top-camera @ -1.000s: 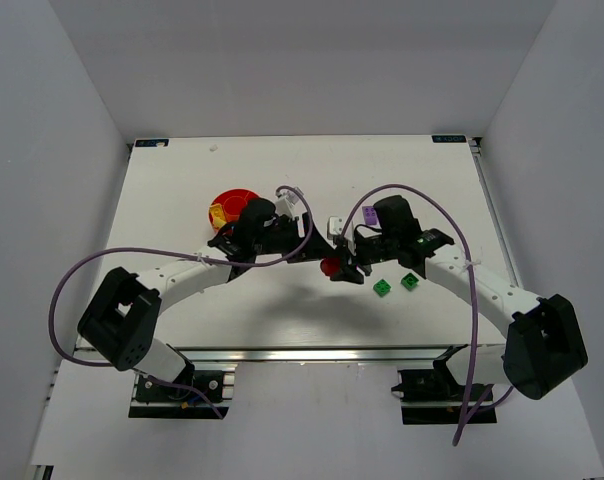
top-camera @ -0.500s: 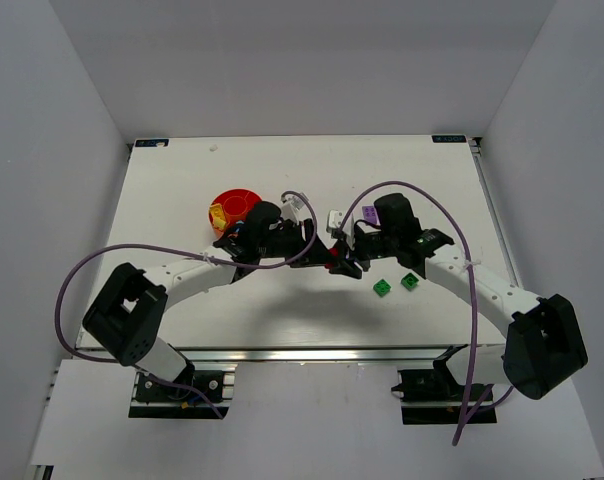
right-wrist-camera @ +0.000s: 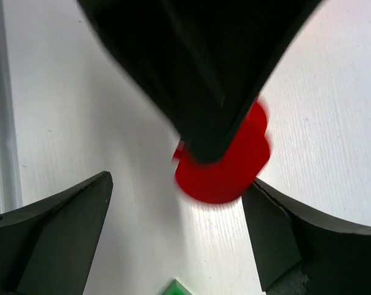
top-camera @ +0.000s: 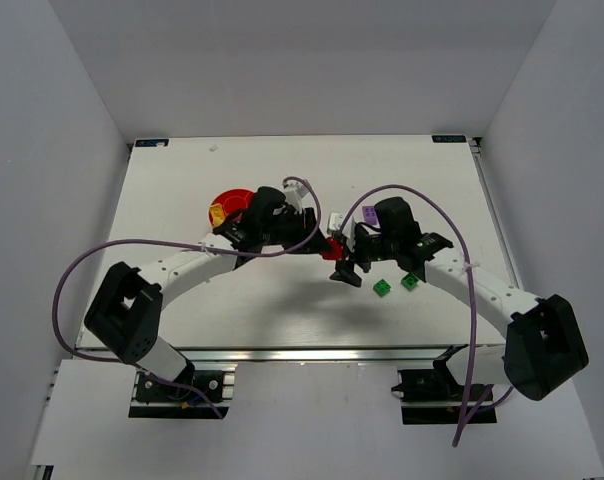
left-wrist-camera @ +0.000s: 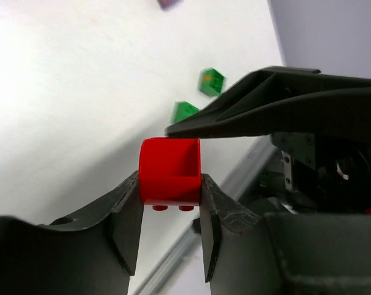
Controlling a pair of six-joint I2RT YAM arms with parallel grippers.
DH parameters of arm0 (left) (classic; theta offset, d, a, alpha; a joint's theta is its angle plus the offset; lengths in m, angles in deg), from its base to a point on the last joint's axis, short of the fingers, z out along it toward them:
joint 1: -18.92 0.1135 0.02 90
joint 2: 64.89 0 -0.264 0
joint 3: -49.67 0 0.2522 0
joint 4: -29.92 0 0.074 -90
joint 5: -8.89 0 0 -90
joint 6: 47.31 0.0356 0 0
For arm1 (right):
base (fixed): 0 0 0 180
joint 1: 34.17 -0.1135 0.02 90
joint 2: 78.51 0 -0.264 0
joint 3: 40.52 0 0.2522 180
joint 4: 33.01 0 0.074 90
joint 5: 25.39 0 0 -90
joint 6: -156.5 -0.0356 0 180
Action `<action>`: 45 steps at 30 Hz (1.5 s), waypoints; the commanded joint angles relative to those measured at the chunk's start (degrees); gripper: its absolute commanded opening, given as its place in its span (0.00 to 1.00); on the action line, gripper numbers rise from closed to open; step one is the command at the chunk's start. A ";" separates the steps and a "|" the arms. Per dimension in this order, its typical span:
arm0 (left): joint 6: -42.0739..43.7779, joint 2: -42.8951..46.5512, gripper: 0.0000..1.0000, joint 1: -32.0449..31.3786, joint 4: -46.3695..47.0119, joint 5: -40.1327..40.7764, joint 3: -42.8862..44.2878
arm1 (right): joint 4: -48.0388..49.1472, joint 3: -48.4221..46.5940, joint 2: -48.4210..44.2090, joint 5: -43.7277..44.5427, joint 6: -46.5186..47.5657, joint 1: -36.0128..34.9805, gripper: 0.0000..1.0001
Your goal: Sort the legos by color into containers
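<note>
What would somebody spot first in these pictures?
The bright red brick stands out first, pinched in the left claw over the middle of the table, where both arms meet. The right claw is wide open right beside it. Two green bricks lie just to the right, and a round orange dish sits to the left.

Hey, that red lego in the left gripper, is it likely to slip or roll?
The red lego looks like rigid plastic, so it probably won't deform. The left gripper pinches its flat sides, so slipping seems unlikely. One rounded end may let it roll if dropped.
</note>
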 commanded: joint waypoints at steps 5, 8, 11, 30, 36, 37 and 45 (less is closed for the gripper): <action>24.18 5.48 0.03 4.64 -19.97 21.00 13.77 | 2.91 2.14 -3.07 3.91 -1.57 0.86 0.89; 31.57 4.34 0.03 7.79 -23.14 27.57 15.98 | 3.09 1.97 -3.59 4.53 -2.10 1.31 0.89; 38.86 2.23 0.02 10.69 -24.37 31.37 18.44 | 3.44 2.67 -4.38 4.35 -2.11 1.83 0.89; 66.47 -9.27 0.00 24.23 -22.53 25.59 27.93 | 1.95 3.37 -7.81 -3.03 -2.11 5.61 0.89; 70.69 -10.26 0.00 26.87 -21.92 19.62 28.38 | 1.77 3.55 -7.55 -3.90 -1.75 6.84 0.89; 71.57 -10.08 0.00 26.88 -21.22 19.26 28.03 | 1.68 3.46 -7.64 -4.17 -1.67 6.93 0.89; 74.21 -9.82 0.00 28.64 -23.94 11.62 27.33 | 1.51 3.81 -7.64 -5.40 -1.49 8.08 0.89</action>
